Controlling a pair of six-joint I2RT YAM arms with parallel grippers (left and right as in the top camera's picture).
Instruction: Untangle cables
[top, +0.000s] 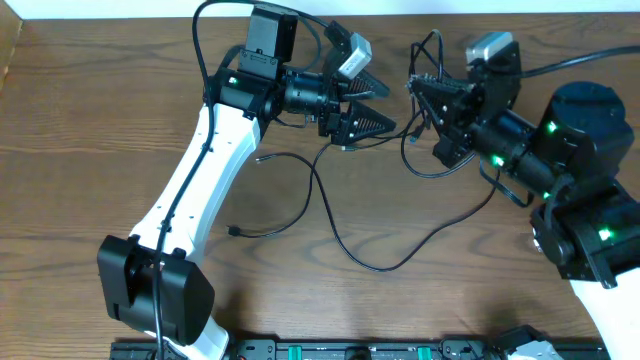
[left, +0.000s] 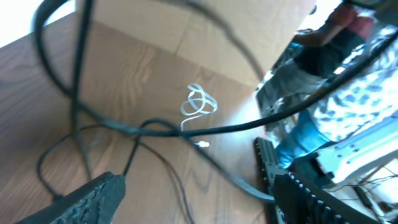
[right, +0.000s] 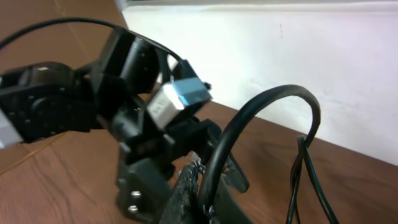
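Between the two arms, the left tool (top: 385, 108) hangs with its jaws wide apart and nothing between them, apparently ready to take a strand. Close opposite, the right tool (right: 194, 180) is clamped together on a black cable (right: 249, 118), holding it up off the bench (top: 80, 150), likely so the tangle can be teased open. Farther out, loose black strands (top: 340, 240) trail across the wood in slack curves. A thin white cable (left: 199, 102) lies in a small coil ahead of the left tool.

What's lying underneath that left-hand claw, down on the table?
Its wrist camera shows black cables crossing the table below the left gripper, and a small coiled white cable beyond. Overhead the white one does not show; the arms probably cover it.
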